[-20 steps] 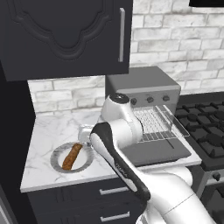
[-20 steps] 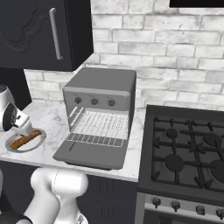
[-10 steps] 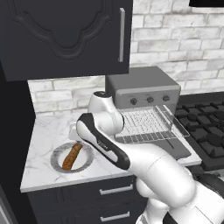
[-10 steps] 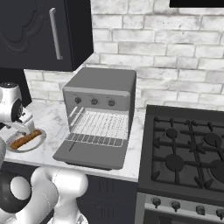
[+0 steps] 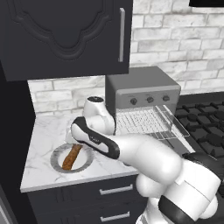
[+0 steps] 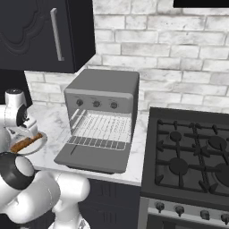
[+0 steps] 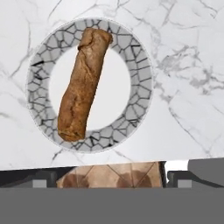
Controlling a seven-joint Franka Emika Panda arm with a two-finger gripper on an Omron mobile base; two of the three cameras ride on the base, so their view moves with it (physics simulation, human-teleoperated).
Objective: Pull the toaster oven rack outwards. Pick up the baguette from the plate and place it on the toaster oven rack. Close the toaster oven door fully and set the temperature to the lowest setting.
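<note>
Baguette (image 7: 83, 85) lies on the plate (image 7: 140, 74), slantwise across the white centre, both ends reaching onto the grey speckled rim. Plate sits near the front edge of the marble counter (image 5: 41, 144), toward its left end (from the right base camera it peeks out just behind the arm, baguette (image 6: 26, 143) on plate (image 6: 40, 142)).

Arm is bent over this end of the counter, wrist above the plate (image 5: 57, 162) with the baguette (image 5: 71, 156) below it. The hand camera looks straight down on the bread from well above. Gripper fingers show at the bottom of the hand camera's view; they are spread wide apart. Nothing touches the baguette.

Further right, toward the counter's right end, the toaster oven (image 5: 140, 85) stands against the brick wall. Toaster oven door (image 6: 94, 157) is dropped flat, ending just short of the counter's front edge. Toaster oven rack (image 6: 102, 129) is drawn out over the door. Three knobs in a row above the opening.

Beyond the counter's right edge: black stove (image 6: 188, 156).
</note>
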